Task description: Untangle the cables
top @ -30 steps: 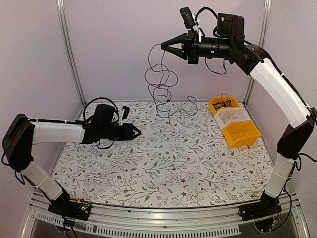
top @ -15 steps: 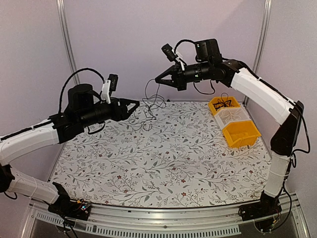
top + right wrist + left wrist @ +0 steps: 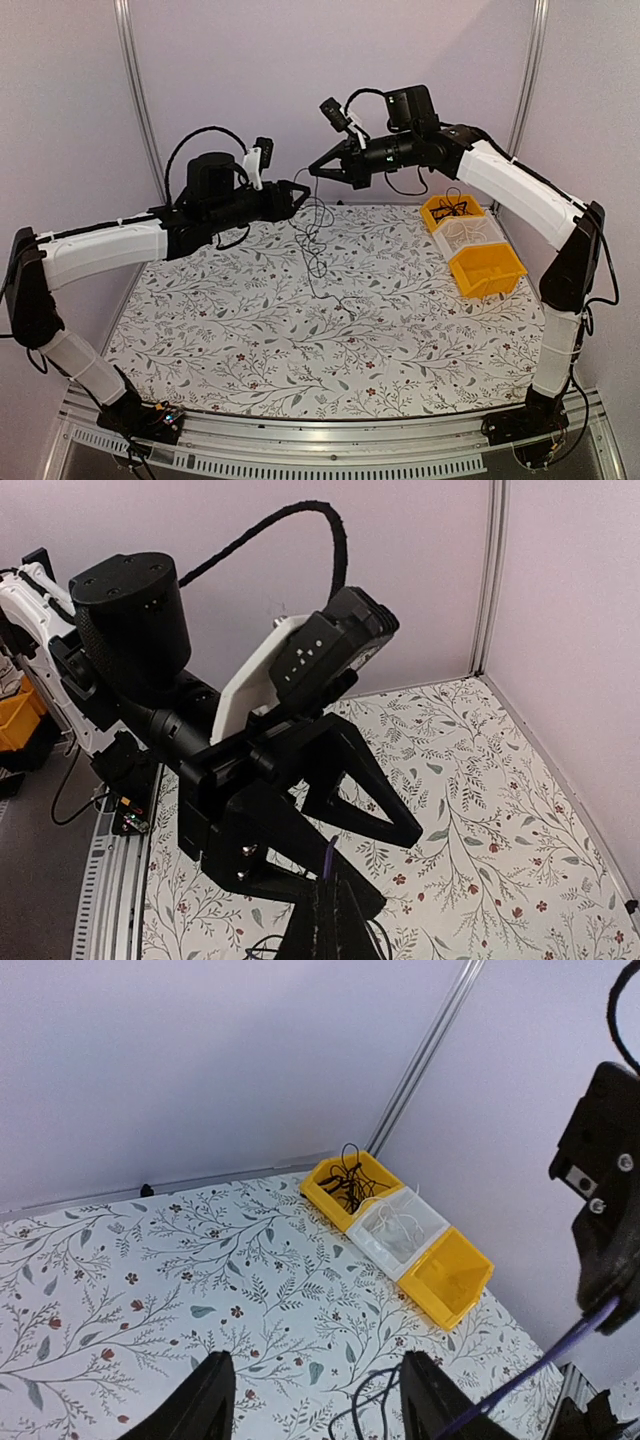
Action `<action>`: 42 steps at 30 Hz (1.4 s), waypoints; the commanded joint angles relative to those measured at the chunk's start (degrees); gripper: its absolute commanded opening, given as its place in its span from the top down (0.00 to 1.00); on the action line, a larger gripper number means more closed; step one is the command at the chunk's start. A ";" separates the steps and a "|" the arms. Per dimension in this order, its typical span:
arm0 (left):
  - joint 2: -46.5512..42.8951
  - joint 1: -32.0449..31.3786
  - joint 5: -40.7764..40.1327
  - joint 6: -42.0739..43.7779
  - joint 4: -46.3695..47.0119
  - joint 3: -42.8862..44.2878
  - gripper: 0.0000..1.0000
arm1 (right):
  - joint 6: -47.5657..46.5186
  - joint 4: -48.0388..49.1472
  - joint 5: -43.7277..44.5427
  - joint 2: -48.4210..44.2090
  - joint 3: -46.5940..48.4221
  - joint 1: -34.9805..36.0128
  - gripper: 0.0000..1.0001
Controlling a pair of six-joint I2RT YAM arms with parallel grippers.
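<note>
- The right end effector [image 3: 316, 170] is clamped on the cables [image 3: 313, 238], which hang near the tabletop's [image 3: 250, 340] far edge, with 1 tail trailing toward its middle.
- The left end effector [image 3: 298, 193] stands apart beside the strands, holding nothing.
- The cables look light, limp and springy, probably best pinched on 1 strand below the bunch.

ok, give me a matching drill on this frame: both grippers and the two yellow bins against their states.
1 left gripper
2 right gripper
3 far yellow bin
4 near yellow bin

A empty
B shut on the cables
C open
D holds black wires

Pairs: 1-C, 2-B, 3-D, 4-A
</note>
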 commanded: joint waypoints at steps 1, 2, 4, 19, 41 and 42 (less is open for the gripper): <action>3.17 0.04 -6.56 -4.05 1.20 1.45 0.42 | 2.47 0.84 -2.41 -0.61 2.87 0.44 1.00; 4.11 0.62 -7.36 -5.90 1.70 1.05 0.42 | 2.82 0.44 -3.17 -1.05 3.66 0.49 1.00; 6.42 2.41 -7.68 -9.43 4.13 -0.22 0.46 | 3.71 -0.96 -4.70 -1.58 6.48 0.53 1.00; 23.74 6.65 -2.04 -11.13 1.74 -5.76 0.66 | 11.84 6.50 -2.61 -6.85 20.94 -0.42 1.00; 15.79 7.99 -6.63 -10.06 -7.58 -20.18 0.61 | 4.29 16.21 14.67 -15.18 24.37 -12.48 1.00; 15.32 8.20 -6.52 -9.93 -7.83 -20.54 0.61 | 3.54 15.57 15.03 -15.41 24.14 -13.37 1.00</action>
